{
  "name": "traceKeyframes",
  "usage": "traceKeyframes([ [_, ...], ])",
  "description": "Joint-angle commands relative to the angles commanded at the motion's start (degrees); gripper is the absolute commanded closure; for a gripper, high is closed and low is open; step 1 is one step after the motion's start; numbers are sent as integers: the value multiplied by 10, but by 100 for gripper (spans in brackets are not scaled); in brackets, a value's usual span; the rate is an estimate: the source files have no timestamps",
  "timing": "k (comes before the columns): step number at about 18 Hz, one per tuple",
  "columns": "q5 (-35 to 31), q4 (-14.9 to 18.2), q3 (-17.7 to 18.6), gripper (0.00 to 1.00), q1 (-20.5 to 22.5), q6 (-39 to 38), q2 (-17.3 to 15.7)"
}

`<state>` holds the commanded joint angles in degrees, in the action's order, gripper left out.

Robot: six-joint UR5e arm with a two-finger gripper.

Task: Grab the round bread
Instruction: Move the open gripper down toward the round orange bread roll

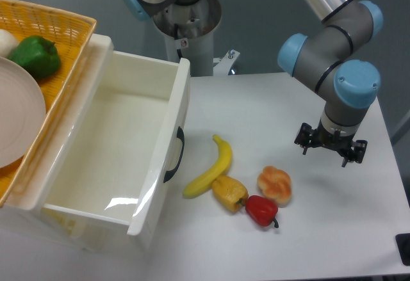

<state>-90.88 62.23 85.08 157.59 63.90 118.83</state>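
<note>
The round bread (275, 184) is a golden orange-tan bun with pale creases, lying on the white table right of centre. My gripper (328, 153) hangs above the table up and to the right of the bread, apart from it. Its two dark fingers (306, 146) point down with a gap between them and hold nothing. A red bell pepper (261, 210) touches the bread's lower left side, and a yellow-orange bell pepper (229, 192) lies just left of that.
A banana (211, 169) lies left of the peppers. An open white drawer (168, 121) fills the left side. Left of it a wicker basket (51, 22) holds a green pepper (35, 56) and a plate (16, 111). The table's right edge (392, 146) is close to the gripper.
</note>
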Motion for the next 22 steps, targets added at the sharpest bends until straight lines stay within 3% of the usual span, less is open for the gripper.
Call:
traceKeyframes([
  [7, 3, -9, 10, 0, -3, -8, 18],
  [12, 5, -31, 47, 0, -3, -27, 12],
  [17, 34, -46, 45, 0, -6, -103, 17],
  [22, 55, -48, 43, 0, -24, -118, 24],
])
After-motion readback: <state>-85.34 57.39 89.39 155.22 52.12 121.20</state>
